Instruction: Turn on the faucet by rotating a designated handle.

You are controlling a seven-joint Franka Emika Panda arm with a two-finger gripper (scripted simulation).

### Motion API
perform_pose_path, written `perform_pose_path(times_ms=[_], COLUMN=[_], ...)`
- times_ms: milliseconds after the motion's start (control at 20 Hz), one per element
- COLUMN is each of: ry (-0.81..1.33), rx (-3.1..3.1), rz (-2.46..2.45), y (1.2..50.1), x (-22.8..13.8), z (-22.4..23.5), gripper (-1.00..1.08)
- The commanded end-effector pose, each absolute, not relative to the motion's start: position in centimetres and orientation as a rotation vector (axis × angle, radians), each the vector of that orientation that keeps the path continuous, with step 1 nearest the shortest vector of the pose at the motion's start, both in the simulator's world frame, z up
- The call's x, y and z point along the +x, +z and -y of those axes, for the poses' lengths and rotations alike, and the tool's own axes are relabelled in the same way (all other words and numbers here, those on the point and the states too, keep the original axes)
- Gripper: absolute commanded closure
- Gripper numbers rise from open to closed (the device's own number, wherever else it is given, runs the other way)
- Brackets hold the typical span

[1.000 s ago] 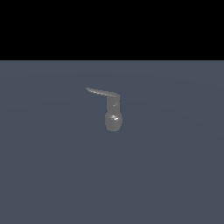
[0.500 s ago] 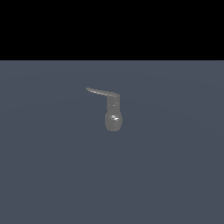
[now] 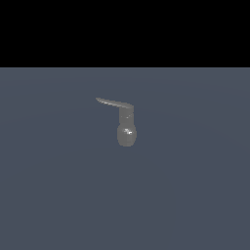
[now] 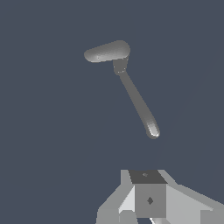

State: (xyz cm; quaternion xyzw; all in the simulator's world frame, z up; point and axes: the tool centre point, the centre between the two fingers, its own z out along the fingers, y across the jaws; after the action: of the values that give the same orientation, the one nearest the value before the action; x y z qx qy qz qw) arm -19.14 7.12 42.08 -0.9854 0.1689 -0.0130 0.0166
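Observation:
The faucet [image 3: 127,134] is a small dull grey fixture standing on the flat grey-blue floor, with a rounded bulb body carrying a white glint and a short neck. The handle [image 3: 114,103] is a thin flat lever that projects from the neck's top toward the exterior view's left. In the wrist view the faucet body [image 4: 107,51] and the long handle [image 4: 139,105] both show, and the handle's tip points toward my gripper [image 4: 148,192]. The gripper is apart from the handle and holds nothing. Only its grey blocks show, so its jaws cannot be read. The arm is out of the exterior view.
A flat grey-blue floor [image 3: 195,195] surrounds the faucet. A black band fills the top of the exterior view. No other objects are in view.

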Motion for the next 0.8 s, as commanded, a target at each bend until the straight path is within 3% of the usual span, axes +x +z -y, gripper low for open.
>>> perform_pose_path(times_ms=[0,750], ry=[-0.039,-0.027], rx=[-3.048,-2.916], rz=[-0.61,-1.082], y=[41.0,34.7], x=[-18.1,-11.3], z=[-8.0,-11.4], gripper=[1.08,1.08])
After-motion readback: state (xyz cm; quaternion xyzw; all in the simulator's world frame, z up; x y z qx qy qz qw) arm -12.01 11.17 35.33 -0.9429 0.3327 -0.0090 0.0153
